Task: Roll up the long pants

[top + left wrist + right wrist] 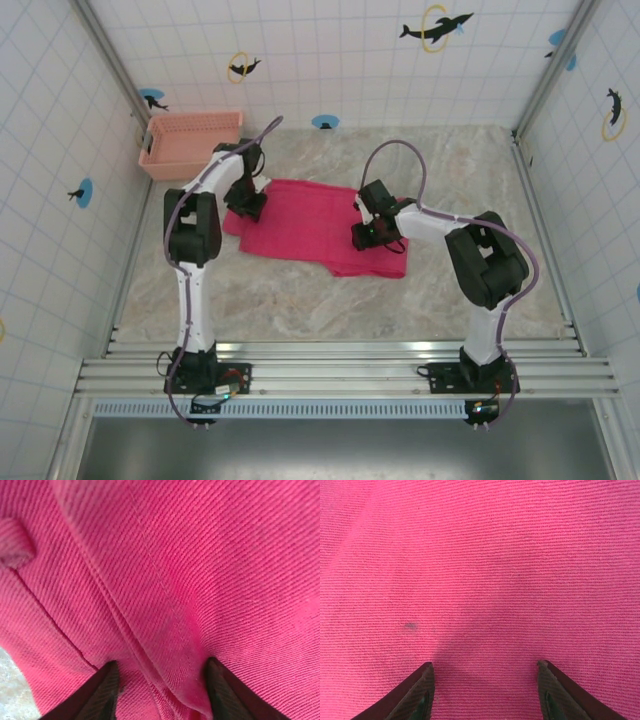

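The long pants [310, 228] lie folded as a bright pink-red slab in the middle of the marble table. My left gripper [246, 205] is down on their left edge. In the left wrist view its fingers [102, 692] press into the cloth [210, 555], and a raised fold with a seam runs between them; the jaws stand apart. My right gripper [366, 236] rests on the right part of the pants. Its jaws are open, and both tips [485, 672] sit on flat cloth [480, 555] with nothing pinched between them.
A pale pink lattice basket [190, 145] stands at the back left against the tiled wall, just behind the left arm. Bare marble [12, 692] shows beside the cloth's left edge. Tiled walls close in the table on three sides.
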